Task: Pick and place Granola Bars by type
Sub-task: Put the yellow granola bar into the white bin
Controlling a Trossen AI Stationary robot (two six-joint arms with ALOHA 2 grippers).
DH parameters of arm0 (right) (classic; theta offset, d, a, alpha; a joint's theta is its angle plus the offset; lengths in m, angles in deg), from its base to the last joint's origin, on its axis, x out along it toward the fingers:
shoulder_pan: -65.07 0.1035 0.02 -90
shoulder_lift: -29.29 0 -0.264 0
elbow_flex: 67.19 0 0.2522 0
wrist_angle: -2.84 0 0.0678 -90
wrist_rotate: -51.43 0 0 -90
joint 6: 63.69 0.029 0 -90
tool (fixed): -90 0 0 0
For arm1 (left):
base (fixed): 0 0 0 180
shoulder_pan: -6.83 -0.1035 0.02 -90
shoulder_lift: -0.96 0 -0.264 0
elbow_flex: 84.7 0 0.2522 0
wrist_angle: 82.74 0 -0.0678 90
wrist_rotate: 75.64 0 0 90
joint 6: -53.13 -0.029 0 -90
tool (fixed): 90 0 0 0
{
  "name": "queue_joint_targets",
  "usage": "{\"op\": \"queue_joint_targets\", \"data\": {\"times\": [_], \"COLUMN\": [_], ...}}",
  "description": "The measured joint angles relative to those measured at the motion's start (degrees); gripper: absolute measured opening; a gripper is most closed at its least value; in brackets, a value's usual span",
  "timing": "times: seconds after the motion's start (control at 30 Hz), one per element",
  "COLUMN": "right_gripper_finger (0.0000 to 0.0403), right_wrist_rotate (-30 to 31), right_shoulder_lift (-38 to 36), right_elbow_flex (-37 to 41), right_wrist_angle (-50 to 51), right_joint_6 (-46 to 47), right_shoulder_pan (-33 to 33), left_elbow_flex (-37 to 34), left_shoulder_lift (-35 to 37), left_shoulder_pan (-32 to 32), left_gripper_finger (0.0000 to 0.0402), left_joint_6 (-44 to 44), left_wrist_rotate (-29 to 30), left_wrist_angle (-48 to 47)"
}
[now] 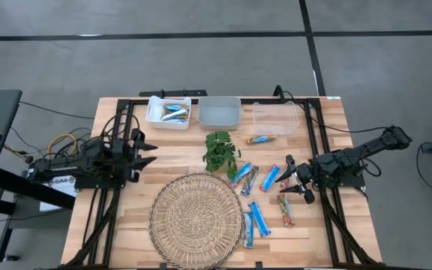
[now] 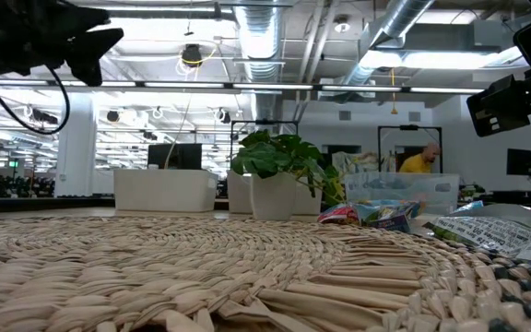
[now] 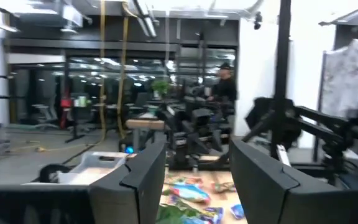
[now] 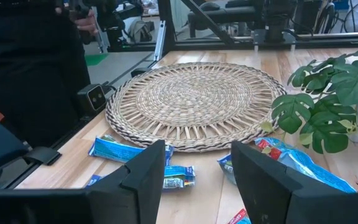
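Several blue and reddish granola bars (image 1: 259, 196) lie flat on the wooden table, right of the round woven mat (image 1: 197, 217). One bar (image 1: 261, 139) lies just in front of the clear container (image 1: 276, 118), and a few blue ones (image 1: 174, 114) are in the white bin (image 1: 169, 112). My right gripper (image 1: 289, 174) hovers open at the right, just above the loose bars (image 4: 129, 149), with nothing between its fingers. My left gripper (image 1: 153, 150) stands open and raised at the table's left edge, far from the bars (image 3: 188, 190).
A small green plant (image 1: 220, 150) in a white pot stands between the mat and the bins. A grey tray (image 1: 220, 111) sits between the white bin and the clear container along the far edge. A person (image 2: 419, 162) shows in the room beyond.
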Motion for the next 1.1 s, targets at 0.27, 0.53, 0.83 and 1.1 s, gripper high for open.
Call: {"op": "queue_joint_targets", "data": {"times": [0.27, 0.53, 0.83, 1.1], "right_gripper_finger": [0.0177, 0.0176, 0.0177, 0.0177], "right_wrist_rotate": [0.0, 0.0, 0.0, 0.0], "right_shoulder_lift": [0.0, 0.0, 0.0, 0.0], "right_elbow_flex": [0.0, 0.0, 0.0, 0.0], "right_wrist_angle": [0.0, 0.0, 0.0, 0.0], "right_joint_6": [0.0, 0.0, 0.0, 0.0], "right_shoulder_pan": [0.0, 0.0, 0.0, 0.0], "left_elbow_flex": [-0.1, -0.1, -0.1, -0.2], "left_shoulder_lift": [0.0, 0.0, 0.0, -0.2], "left_shoulder_pan": [0.0, 0.0, 0.0, 0.0], "left_gripper_finger": [0.0169, 0.0169, 0.0169, 0.0169], "left_joint_6": [0.4, 0.8, 2.7, 1.7], "left_wrist_rotate": [2.4, 2.1, 2.6, 2.9], "left_wrist_angle": [-6.8, -13.3, -14.4, -14.7]}}
